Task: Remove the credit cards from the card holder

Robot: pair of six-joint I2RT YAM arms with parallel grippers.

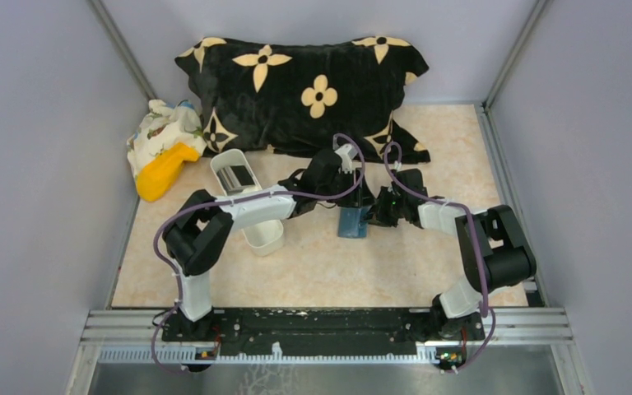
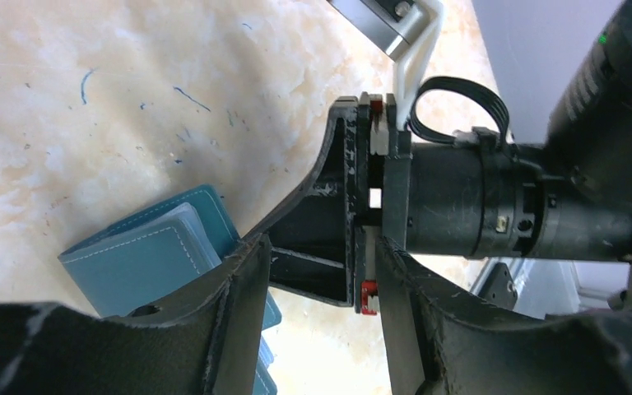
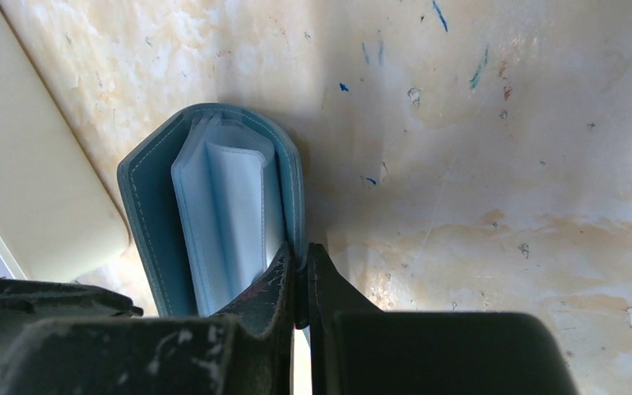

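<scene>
The blue card holder point(image 1: 352, 222) lies partly open in the middle of the table. My right gripper point(image 3: 300, 265) is shut on one cover of the card holder point(image 3: 144, 206), and pale clear sleeves point(image 3: 230, 189) fan out beside it; I cannot tell whether a card sits in them. My left gripper point(image 2: 319, 251) is open just above the card holder point(image 2: 144, 259), with nothing held between its fingers point(image 2: 214, 329). The right gripper's black body point(image 2: 461, 197) is right in front of it. Dark and silvery credit cards point(image 1: 237, 176) lie in the white tray.
The long white tray point(image 1: 257, 234) lies left of the holder, partly under the left arm, and its side point(image 3: 33, 164) is close to the holder. A black flowered pillow point(image 1: 304, 90) is at the back. A yellow object point(image 1: 163, 171) and a patterned cloth point(image 1: 158, 127) sit back left.
</scene>
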